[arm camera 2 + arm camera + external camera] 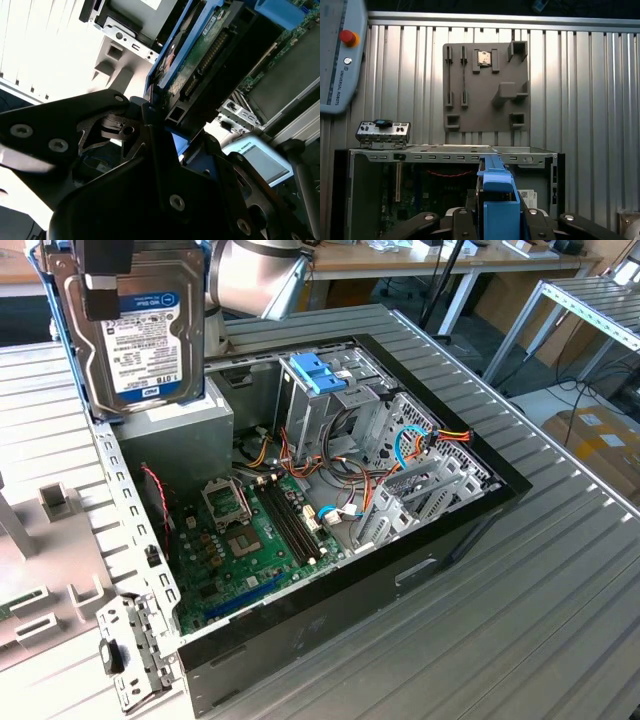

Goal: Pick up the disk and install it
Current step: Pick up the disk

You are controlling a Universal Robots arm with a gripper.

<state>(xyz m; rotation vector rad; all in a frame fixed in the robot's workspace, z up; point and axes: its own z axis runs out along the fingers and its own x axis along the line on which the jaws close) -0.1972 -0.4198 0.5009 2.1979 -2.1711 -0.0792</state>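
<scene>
The claw is shut tight on the disk and holds it up in the air.

In the exterior view, the disk hangs on end with its label facing us. It is at about ten o'clock from the middle of the open computer case. The case sits on the ribbed grey counter. Inside it I can see a green board. At about one o'clock from that board there is a metal cage with a pale blue latch on top.

In the second wrist view, the dark claw grips the disk by its edge. A blue rail runs along the disk's side.

In the first wrist view, the blue end of the disk sits between the claw's two fingers. The open case is beyond it, and past that is a grey holder plate.

I think the picking up is done. The putting in is not, because the disk is not inside the case yet.
</scene>
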